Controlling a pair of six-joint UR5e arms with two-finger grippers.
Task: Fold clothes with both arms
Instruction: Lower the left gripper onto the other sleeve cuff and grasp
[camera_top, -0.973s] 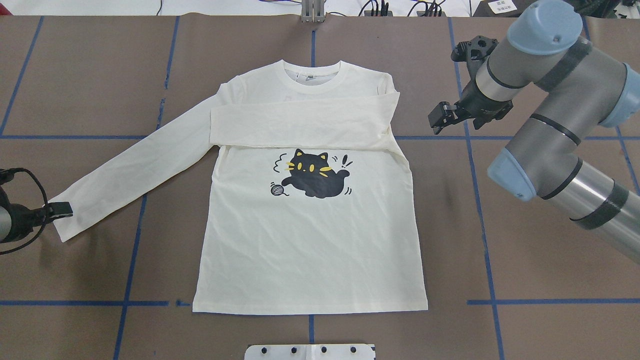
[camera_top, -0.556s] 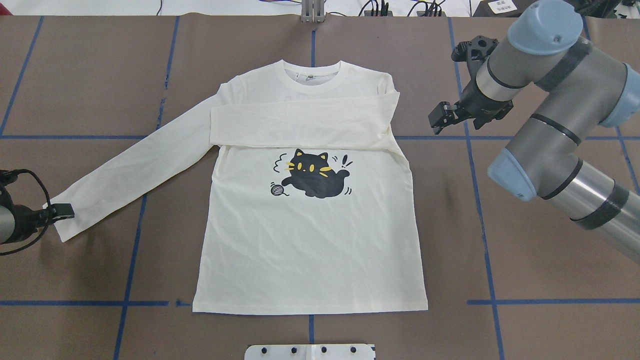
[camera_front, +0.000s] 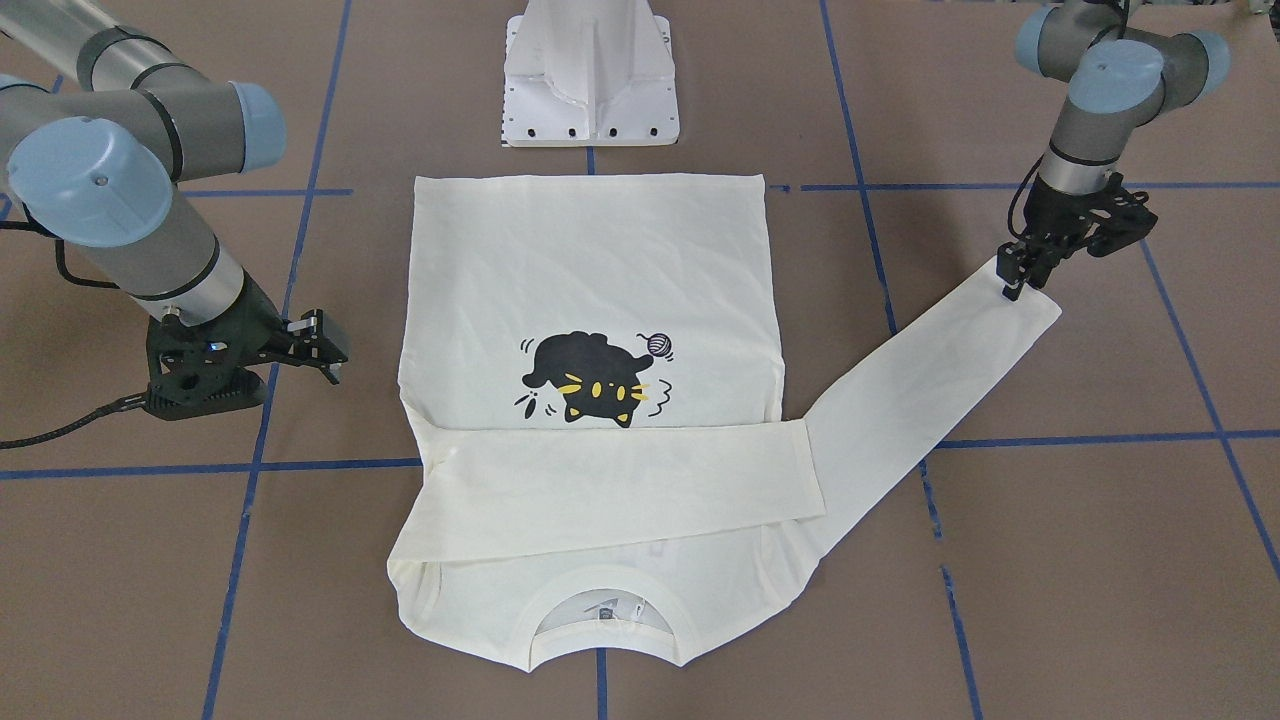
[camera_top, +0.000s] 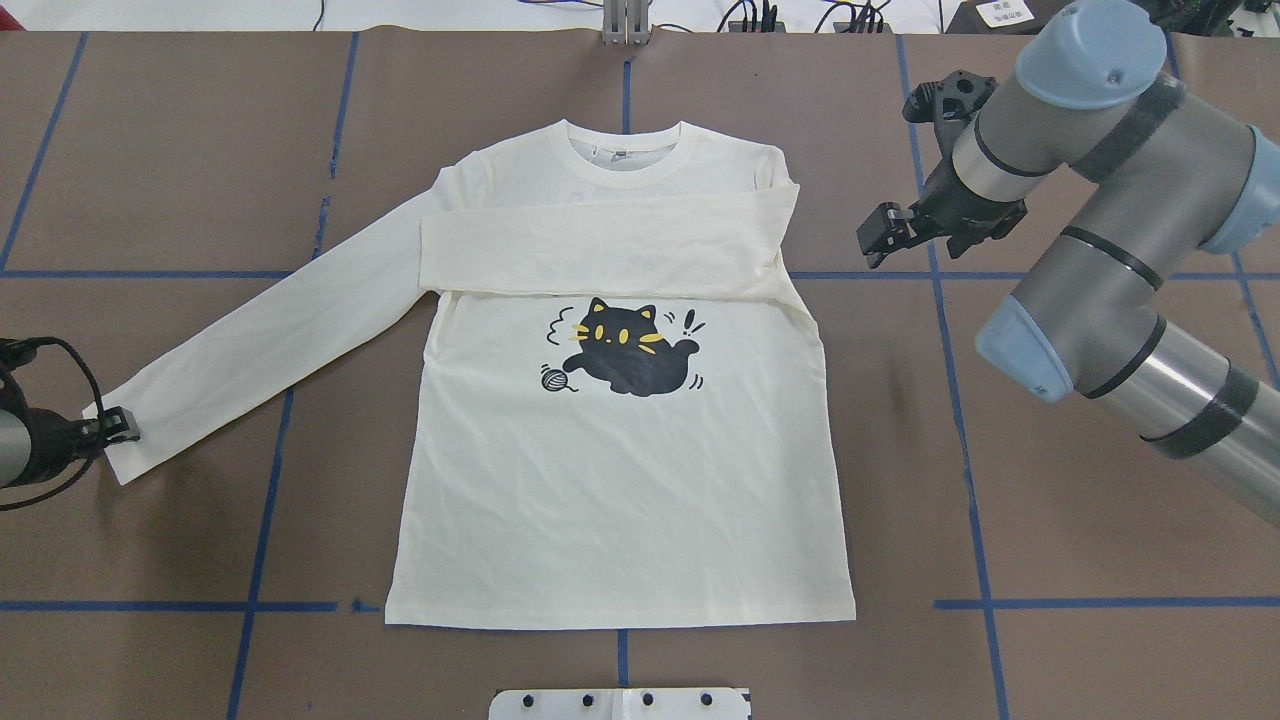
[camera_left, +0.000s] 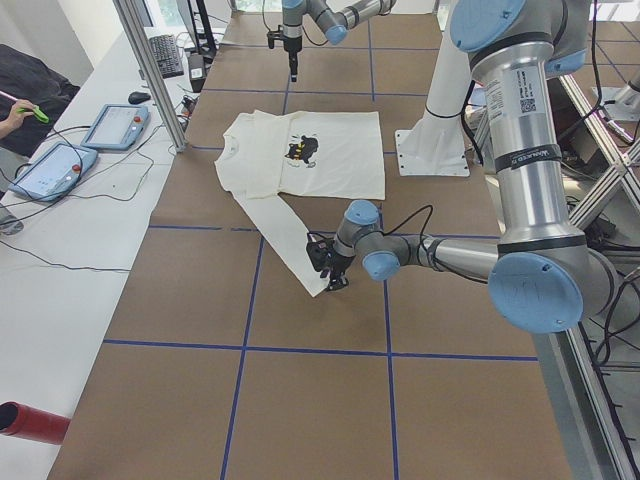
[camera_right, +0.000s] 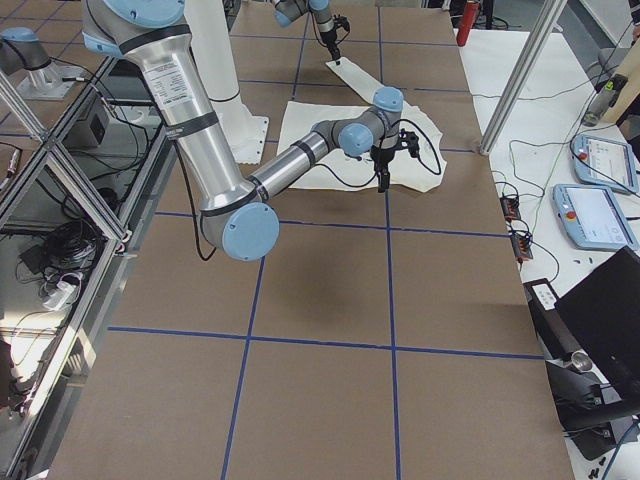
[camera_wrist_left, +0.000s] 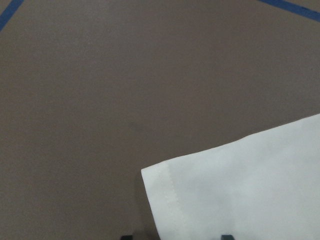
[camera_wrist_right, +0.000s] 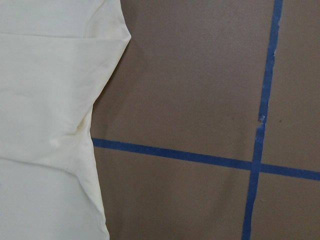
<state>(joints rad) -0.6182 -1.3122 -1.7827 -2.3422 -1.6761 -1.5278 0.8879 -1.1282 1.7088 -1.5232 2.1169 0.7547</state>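
Brown desk (camera_top: 150, 150), gridded in blue tape (camera_top: 150, 273). Largest over it, the right arm (camera_top: 1110, 250), well out to the robot's right of the cat print (camera_top: 625, 360); then the left arm (camera_front: 1085, 140), far out on the print's other side. Between them the cream T-shirt (camera_top: 620, 500), flat and face up, cat print at mid-chest, hem on the robot's side of the print, ribbed neck on the far side. Folded sleeve (camera_top: 600, 250) laid across the chest, neckward of the cat print, its edge just short of the cat's ears. Outstretched sleeve (camera_top: 280, 340) straight on the desk, slanting away from the print to the robot's left.

Right fingers (camera_top: 878, 228) parted, holding nothing, hanging clear of the cloth off the shoulder, neckward and to the right of the cat print. Left fingers (camera_top: 122, 424) down at the cuff (camera_wrist_left: 165, 200), the part of the shirt farthest from the cat print. Parted in the wrist view, one tip off the cloth and one over it, straddling the cuff's corner; no cloth seen pinched.

Judged step: closing on the cuff, then carrying this sleeve across, neckward of the cat print. Possible faults from here:
- catching only the corner or the top layer through so shallow a bite, then shedding it mid-carry;
- dragging the shoulder and disturbing the folded sleeve through pulling outward rather than lifting;
- laying the sleeve askew or over the cat print through too low a sweep.
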